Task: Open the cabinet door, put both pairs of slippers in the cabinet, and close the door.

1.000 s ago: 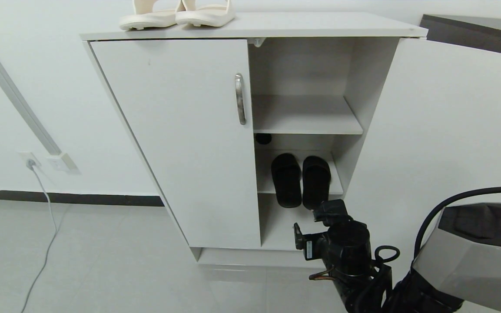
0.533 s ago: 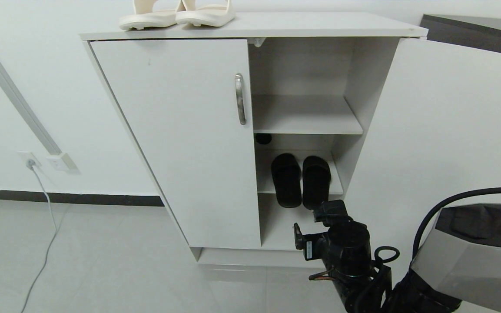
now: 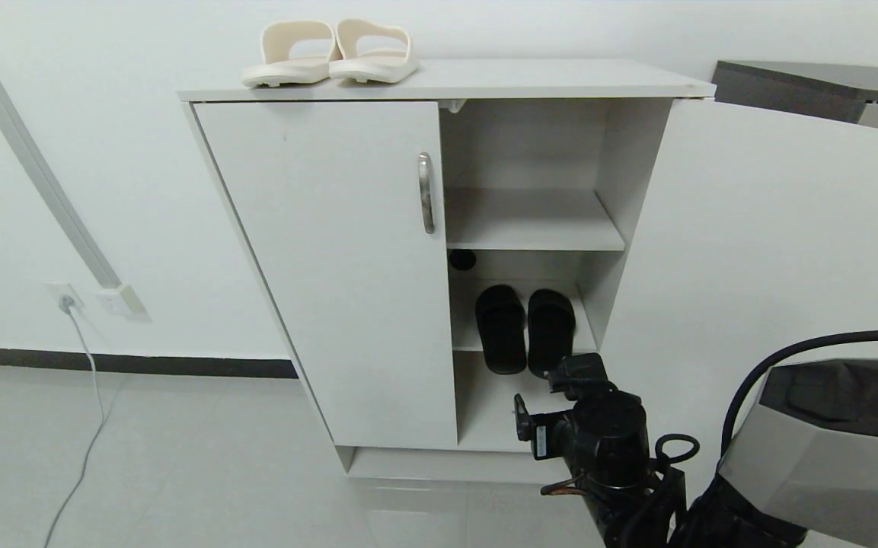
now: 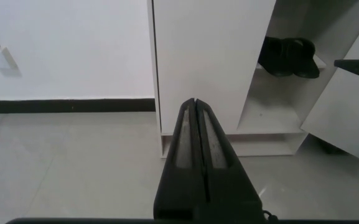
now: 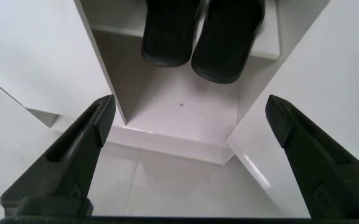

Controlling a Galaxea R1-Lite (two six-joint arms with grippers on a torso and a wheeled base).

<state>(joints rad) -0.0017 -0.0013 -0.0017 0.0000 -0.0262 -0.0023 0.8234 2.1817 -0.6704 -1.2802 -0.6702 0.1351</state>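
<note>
The white cabinet [image 3: 545,76] stands with its right door [image 3: 758,251] swung open and its left door [image 3: 332,266] closed. A pair of black slippers [image 3: 524,329] lies side by side on the middle shelf, the black slippers [image 5: 201,34] hanging slightly over its front edge. A cream pair of slippers [image 3: 332,52] rests on the cabinet top at the left. My right gripper [image 3: 572,374] is low in front of the open half, just below the black pair; the right gripper [image 5: 190,106] is wide open and empty. My left gripper [image 4: 195,106] is shut, out in front of the closed door.
A wall socket with a grey cable [image 3: 65,301] and a slanted wall trunking [image 3: 27,160] are left of the cabinet. Dark grey furniture [image 3: 812,84] stands behind the open door. The top shelf [image 3: 534,221] is bare. Floor tiles [image 3: 142,457] left of the cabinet are free.
The head camera has moved, so the cabinet sits lower in the picture and the cream slippers show whole. The slippers, doors and right gripper have not moved.
</note>
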